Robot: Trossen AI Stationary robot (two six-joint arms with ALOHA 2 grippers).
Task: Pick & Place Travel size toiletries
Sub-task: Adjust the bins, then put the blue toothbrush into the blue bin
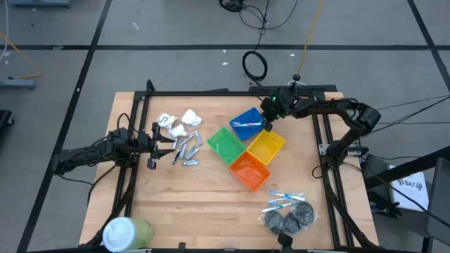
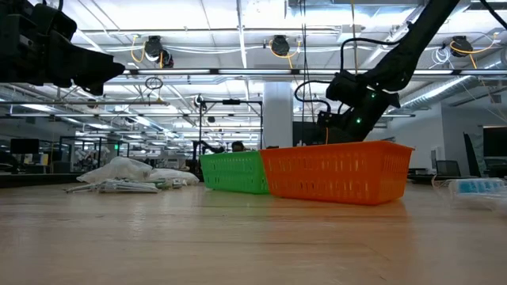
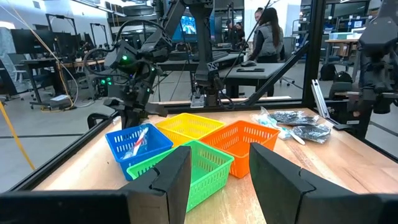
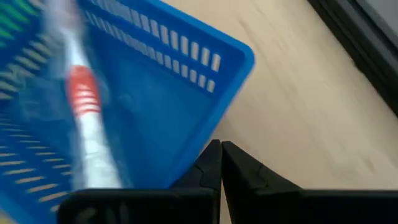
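The white lumpy packets [image 1: 179, 124] and short silver pieces [image 1: 186, 152] lie on the table's left half. My left gripper [image 1: 163, 144] is open just left of them and holds nothing. Blue-and-white sticks [image 1: 284, 199] and dark grey wads [image 1: 288, 220] lie near the table's right near corner. My right gripper [image 4: 221, 158] is shut and empty over the far right corner of the blue bin [image 1: 246, 123]. One white stick with a red band [image 4: 87, 124] lies slanted inside that bin.
Four bins stand together mid-table: blue, green [image 1: 225, 145], yellow [image 1: 266, 145] and orange [image 1: 249, 171]. A large green-and-white cylinder [image 1: 126, 232] lies at the near left corner. Black frame rails [image 1: 323, 140] run along the table's sides. Bare wood lies between the bins and the near edge.
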